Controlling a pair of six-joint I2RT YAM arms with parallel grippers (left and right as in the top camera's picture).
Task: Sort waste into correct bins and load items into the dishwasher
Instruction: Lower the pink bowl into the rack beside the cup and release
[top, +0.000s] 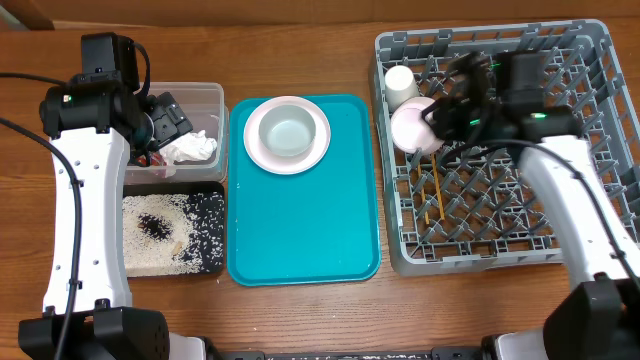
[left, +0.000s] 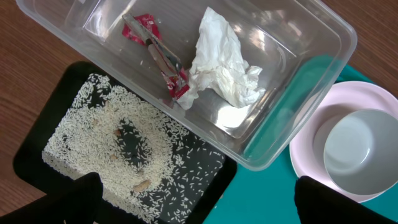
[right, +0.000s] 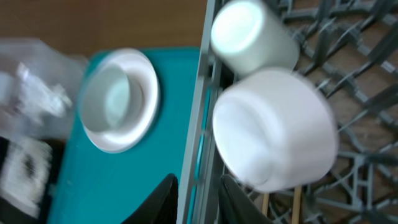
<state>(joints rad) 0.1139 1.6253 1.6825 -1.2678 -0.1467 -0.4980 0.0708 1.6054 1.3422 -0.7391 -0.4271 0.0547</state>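
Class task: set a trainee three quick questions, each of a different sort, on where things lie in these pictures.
1. True or false: the napkin and the wrapper share the clear tub.
2. What holds the rice? A clear tub, B black tray, C teal tray.
3. Fill in: the cup lies in the ____.
Key: 1 true; 2 B; 3 dish rack.

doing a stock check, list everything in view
tub: one, clear, left rear
napkin: one, white, in tub
wrapper: one, red, in tub
black tray: one, by tub
rice: grains, white, in black tray
teal tray: one, centre
plate: one, pink, on teal tray
bowls: two, white, on plate; upturned in rack
cup: one, white, in rack
chopsticks: pair, wooden, in rack
rack: one, grey, right
left gripper: open, over tub
right gripper: slightly open, by rack bowl
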